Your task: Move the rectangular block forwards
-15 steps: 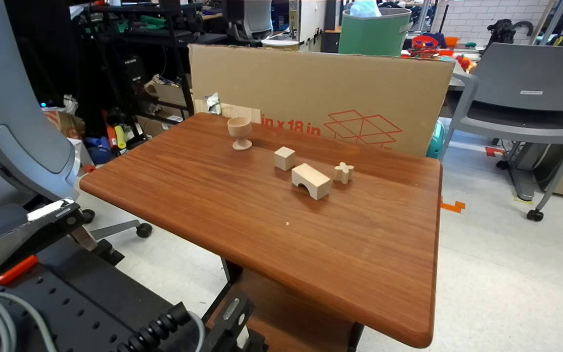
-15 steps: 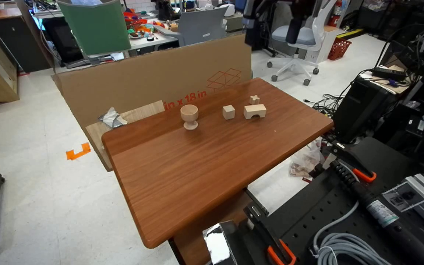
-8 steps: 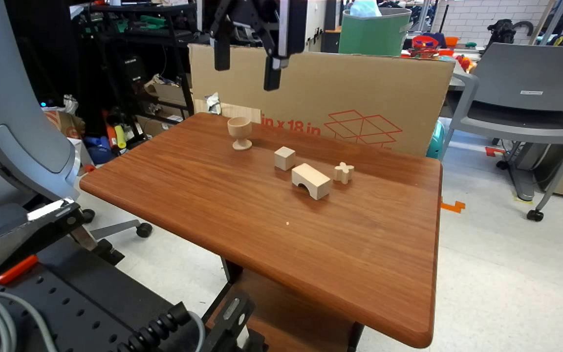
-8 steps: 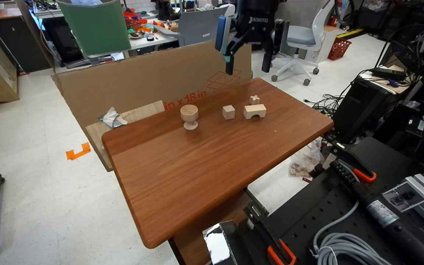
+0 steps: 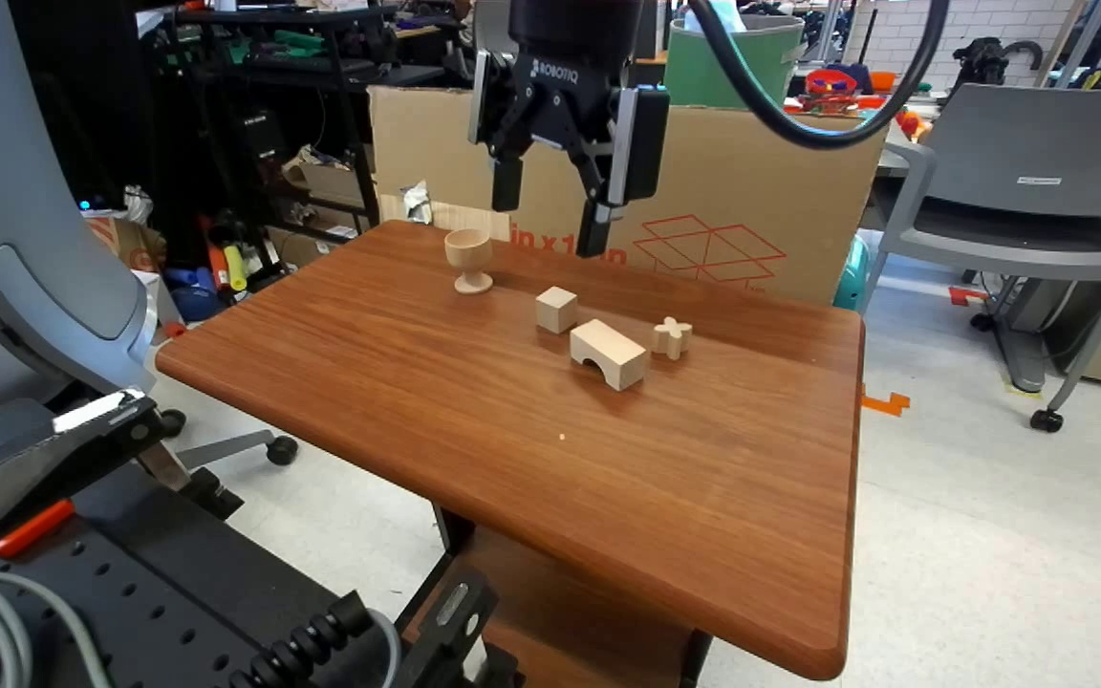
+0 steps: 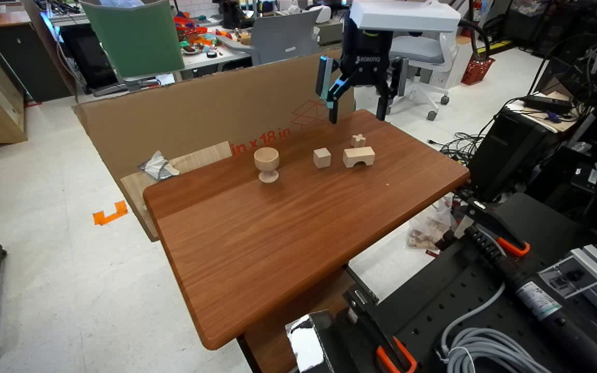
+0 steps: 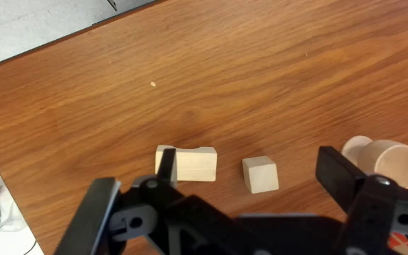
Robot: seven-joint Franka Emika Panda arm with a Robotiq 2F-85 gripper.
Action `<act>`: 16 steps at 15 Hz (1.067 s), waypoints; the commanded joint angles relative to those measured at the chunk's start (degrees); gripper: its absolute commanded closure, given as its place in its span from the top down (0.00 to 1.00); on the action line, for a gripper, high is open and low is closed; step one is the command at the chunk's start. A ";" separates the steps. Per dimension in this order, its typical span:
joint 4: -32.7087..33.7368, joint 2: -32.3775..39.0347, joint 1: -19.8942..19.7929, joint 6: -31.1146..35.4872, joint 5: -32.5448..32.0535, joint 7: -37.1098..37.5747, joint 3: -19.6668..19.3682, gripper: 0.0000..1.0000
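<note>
The rectangular block is a pale wooden oblong with an arch cut in one long side. It lies on the table in both exterior views. In the wrist view the block shows partly behind one finger. My gripper is open and empty, pointing down in the air above the far part of the table, in both exterior views. In the wrist view my gripper has its fingers wide apart, with a small cube seen between them, below. The gripper touches nothing.
The small cube stands close beside the block. A cross-shaped wooden piece stands just behind the block. A wooden goblet stands farther along the table. A cardboard panel rises along the far table edge.
My gripper has come into view from above and lowered toward the table, shifting right in an exterior view. It stays open. The block and other wooden pieces have not moved.
</note>
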 commanded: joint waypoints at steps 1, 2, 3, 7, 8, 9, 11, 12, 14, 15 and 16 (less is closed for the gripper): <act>4.31 3.82 -0.64 -1.35 -0.43 2.68 -0.62 1.00; 5.02 4.64 -0.72 -1.61 -0.44 3.08 -0.80 1.00; 5.86 5.58 -0.72 -2.09 -0.59 3.64 -1.02 1.00; 8.18 8.66 -0.60 -2.55 -0.86 5.43 -1.66 1.00; 8.60 9.35 -0.46 -2.40 -1.08 6.00 -1.91 1.00; 9.10 10.04 -0.34 -2.51 -1.29 6.57 -2.13 1.00; 9.85 11.19 -0.13 -2.41 -1.57 7.32 -2.39 1.00; 10.19 11.73 -0.01 -2.38 -1.68 7.62 -2.48 1.00; 10.93 12.63 0.08 -2.49 -1.76 8.02 -2.55 1.00; 11.21 13.10 0.22 -2.26 -1.95 8.28 -2.67 1.00; 11.54 13.48 0.31 -2.19 -2.11 8.50 -2.76 1.00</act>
